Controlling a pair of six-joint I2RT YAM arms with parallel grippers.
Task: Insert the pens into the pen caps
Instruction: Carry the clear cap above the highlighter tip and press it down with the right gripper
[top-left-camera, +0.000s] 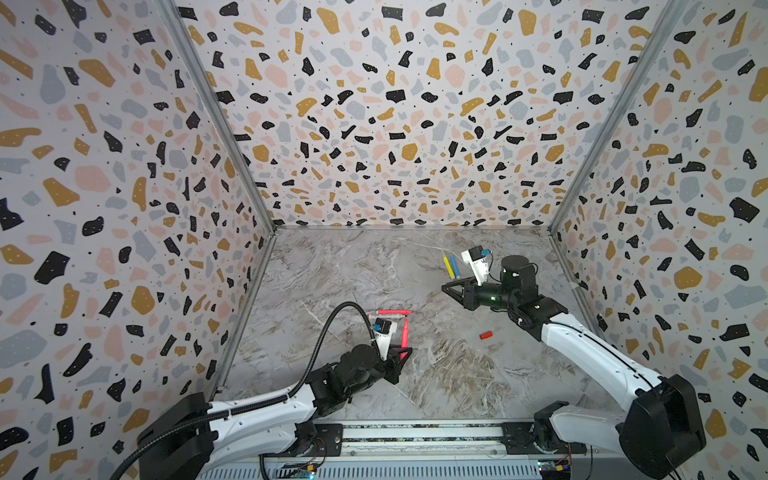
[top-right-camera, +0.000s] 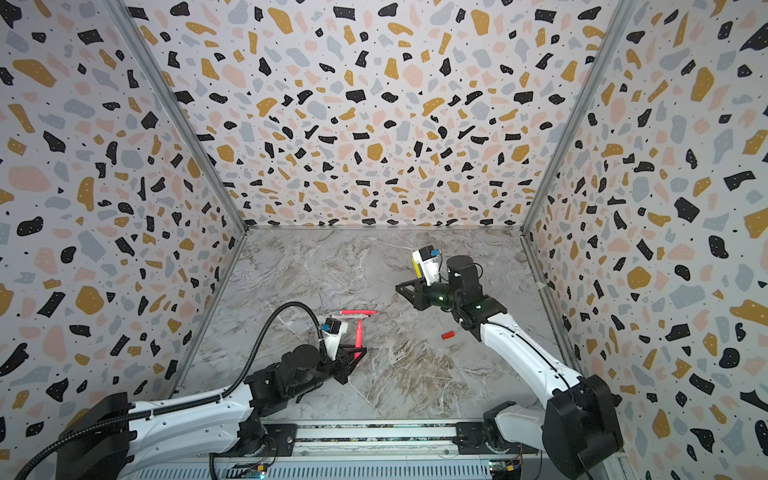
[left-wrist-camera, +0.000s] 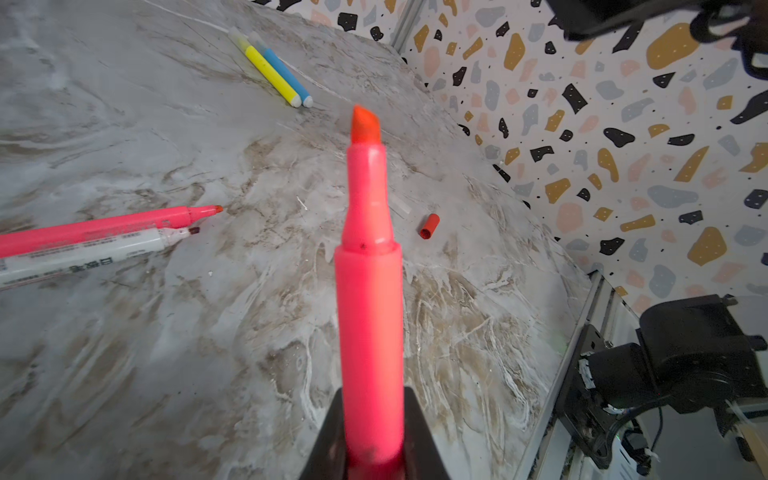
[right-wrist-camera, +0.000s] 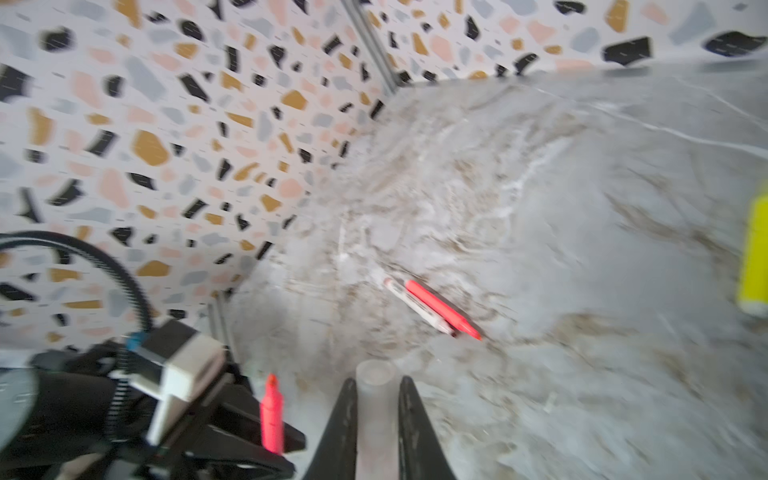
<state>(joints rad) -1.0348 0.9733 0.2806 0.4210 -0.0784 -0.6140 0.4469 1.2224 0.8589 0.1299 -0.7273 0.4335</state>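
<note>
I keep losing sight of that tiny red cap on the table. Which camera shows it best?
The left wrist view: the red cap lies close and sharp on the marble table. In both top views the cap is only a small red speck. The right wrist view does not show it.

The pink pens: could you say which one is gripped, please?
The pink pen in the left gripper; the other pink pen lies flat beside the white pen.

Marble table (top-left-camera: 332, 270), neon pink pen (top-left-camera: 404, 334) clamped in left claw (top-left-camera: 401, 358), second pink pen (top-left-camera: 395, 311) lying crosswise just beyond its tip, red pen cap (top-left-camera: 486, 335) alone right of centre, yellow pen (top-left-camera: 447, 266) and blue pen (top-left-camera: 455, 267) together beside right claw (top-left-camera: 448, 287)
</note>
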